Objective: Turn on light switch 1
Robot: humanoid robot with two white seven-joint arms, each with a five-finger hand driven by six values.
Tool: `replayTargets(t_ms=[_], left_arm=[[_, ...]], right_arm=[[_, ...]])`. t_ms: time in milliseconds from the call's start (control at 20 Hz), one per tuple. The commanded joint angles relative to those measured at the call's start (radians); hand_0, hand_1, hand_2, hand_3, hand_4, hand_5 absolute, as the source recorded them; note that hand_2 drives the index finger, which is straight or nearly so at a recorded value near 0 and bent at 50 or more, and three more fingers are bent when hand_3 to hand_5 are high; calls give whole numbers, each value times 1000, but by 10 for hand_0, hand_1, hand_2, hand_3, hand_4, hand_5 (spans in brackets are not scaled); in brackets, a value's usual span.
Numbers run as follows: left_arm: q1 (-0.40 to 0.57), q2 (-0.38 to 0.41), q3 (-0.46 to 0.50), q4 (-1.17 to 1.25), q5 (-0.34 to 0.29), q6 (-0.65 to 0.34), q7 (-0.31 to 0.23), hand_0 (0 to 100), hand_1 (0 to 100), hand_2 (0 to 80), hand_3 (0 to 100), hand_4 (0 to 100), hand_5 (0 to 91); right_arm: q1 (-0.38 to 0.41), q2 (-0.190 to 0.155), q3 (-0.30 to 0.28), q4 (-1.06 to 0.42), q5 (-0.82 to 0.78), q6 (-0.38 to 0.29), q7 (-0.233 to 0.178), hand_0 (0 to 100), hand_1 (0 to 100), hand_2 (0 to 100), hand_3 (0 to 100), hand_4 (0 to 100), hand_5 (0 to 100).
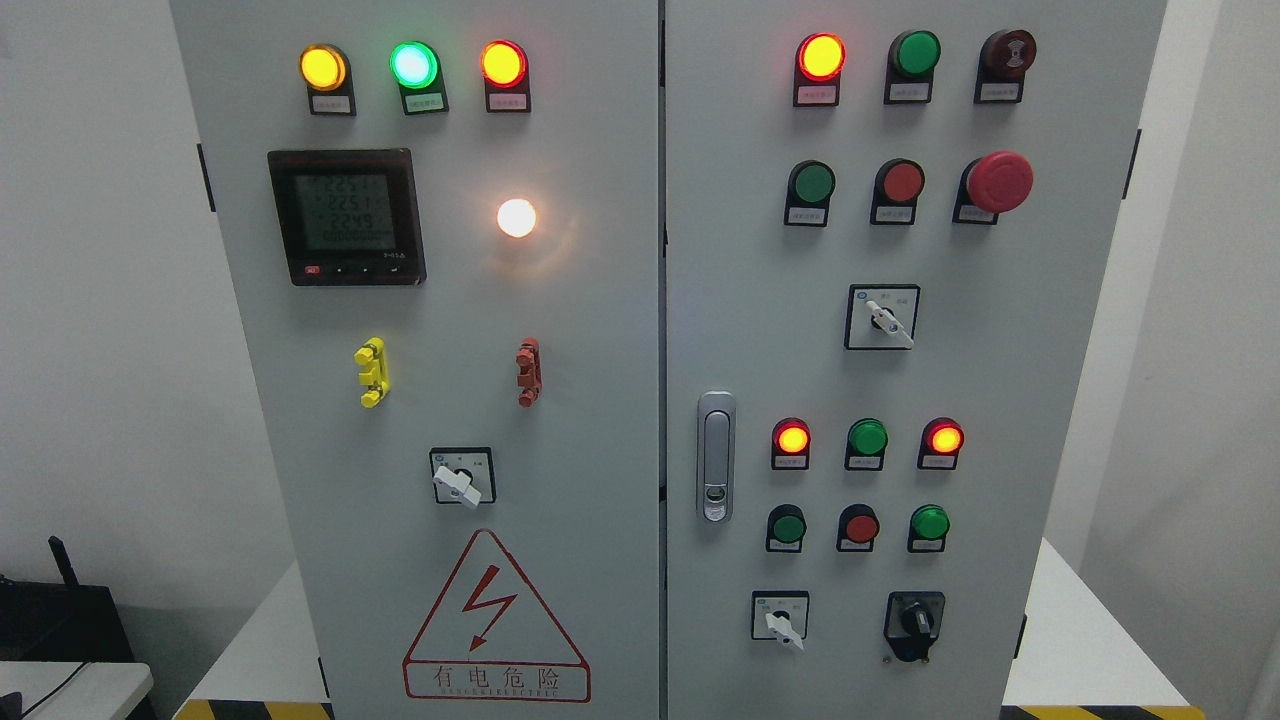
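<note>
Plainly, no robot hands or arms in head view, so fingers' state impossible to tell.

Far left: white wall, black box [55, 620] w/ antenna at lower left corner. Grey cabinet [600, 330] fills centre, standing on white desk [1085, 640] edged w/ yellow-black tape.

Left door, top row: amber lamp [322, 67], green lamp [414, 65], red-orange lamp [503, 63], all lit. Below: black digital meter [346, 217] showing digits approx 225; to its right, white light [516, 217] glowing brightly. Lower: yellow clip [371, 372], red-brown clip [528, 372]. Under these, rotary switch [461, 477] w/ white handle angled down-right; which one is "switch 1" not readable from labels. Bottom: red lightning warning triangle [496, 618] w/ Chinese text.

Right door: chrome door handle [716, 456] near seam. Top: lit red lamp [820, 56], dark green button [916, 53], dark red buzzer [1008, 52]. Next row: green, red buttons, then red mushroom e-stop [999, 182]. Middle: white selector switch [883, 317]. Below: two lit orange lamps flanking a green one; then green, red, green buttons. Bottom: small white selector [780, 616], black knob [914, 622].
</note>
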Motion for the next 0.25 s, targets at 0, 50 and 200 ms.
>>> replayTargets(t_ms=[0,50,200], left_arm=[[-3,-8,-56,62,1,0,1,419,23,0,0,0,0],[-3,-8,-56,62,1,0,2,418,23,0,0,0,0],[-3,-8,-56,62,1,0,2,417,23,0,0,0,0]], right_arm=[[0,-1,17,0,-25,0,0,120,389,0,0,0,0],[0,1,17,0,-25,0,0,120,389,0,0,0,0],[0,-1,17,0,-25,0,0,120,389,0,0,0,0]])
